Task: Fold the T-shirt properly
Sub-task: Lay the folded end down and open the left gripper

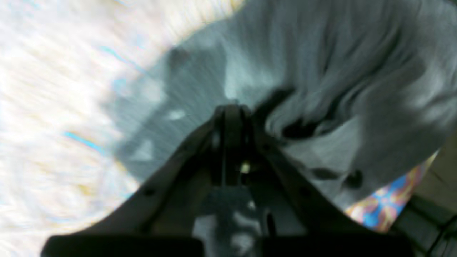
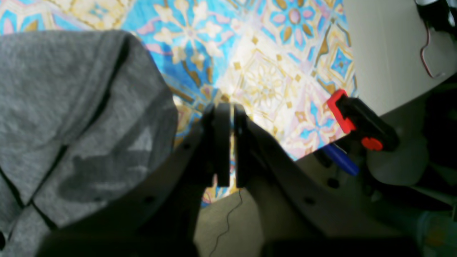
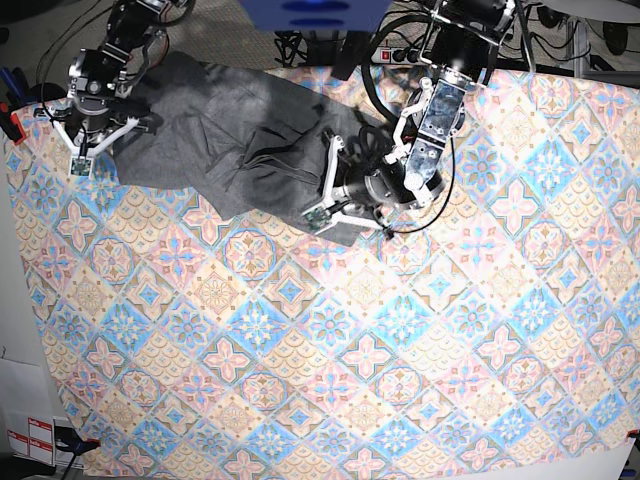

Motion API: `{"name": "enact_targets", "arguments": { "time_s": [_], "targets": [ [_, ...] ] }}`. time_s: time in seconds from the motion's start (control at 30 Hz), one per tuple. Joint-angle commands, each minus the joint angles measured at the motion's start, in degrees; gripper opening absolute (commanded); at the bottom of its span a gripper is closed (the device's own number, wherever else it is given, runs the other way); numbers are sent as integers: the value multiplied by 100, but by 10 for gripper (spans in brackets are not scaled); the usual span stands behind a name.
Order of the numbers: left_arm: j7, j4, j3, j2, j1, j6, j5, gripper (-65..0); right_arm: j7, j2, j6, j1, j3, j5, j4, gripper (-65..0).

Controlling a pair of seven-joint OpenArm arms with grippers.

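Note:
The heather-grey T-shirt (image 3: 230, 130) lies crumpled at the far left of the patterned tablecloth (image 3: 400, 340). In the base view my left gripper (image 3: 318, 210) sits at the shirt's near edge. Its wrist view is motion-blurred. There the left gripper (image 1: 232, 107) has its jaws together, and bunched T-shirt (image 1: 321, 71) folds gather at its tip. My right gripper (image 2: 226, 107) is shut with nothing in it. It hangs over bare cloth just right of a rounded T-shirt (image 2: 71, 107) edge. In the base view the right gripper (image 3: 78, 165) is at the shirt's left end.
A red and black clamp (image 2: 344, 114) grips the table's edge near my right gripper, with a blue-handled thing (image 2: 341, 159) below it. Cables and a power strip (image 3: 400, 50) lie behind the table's far edge. The tablecloth (image 2: 264, 82) runs out close to the right gripper.

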Motion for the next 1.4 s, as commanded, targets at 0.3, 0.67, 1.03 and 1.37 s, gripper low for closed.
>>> {"name": "enact_targets", "arguments": {
  "time_s": [0.3,0.67,1.03,1.37],
  "targets": [
    [-547,-773,316,263,-54,5,-357,-650,103,39,-52,9,30,-10,128,-627],
    [-54,-764,1836,369,-256,5,-506,-650,103,39,-52,35,30,-10,137,-627],
    [-28,378,280,518,-300,5,-506,-650,103,39,-52,35,12,-10,128,-627],
    [1220,651,-1030,-36,34,5,-550,-493,103,39,-52,35,30,-10,145,-627]
  ]
}}
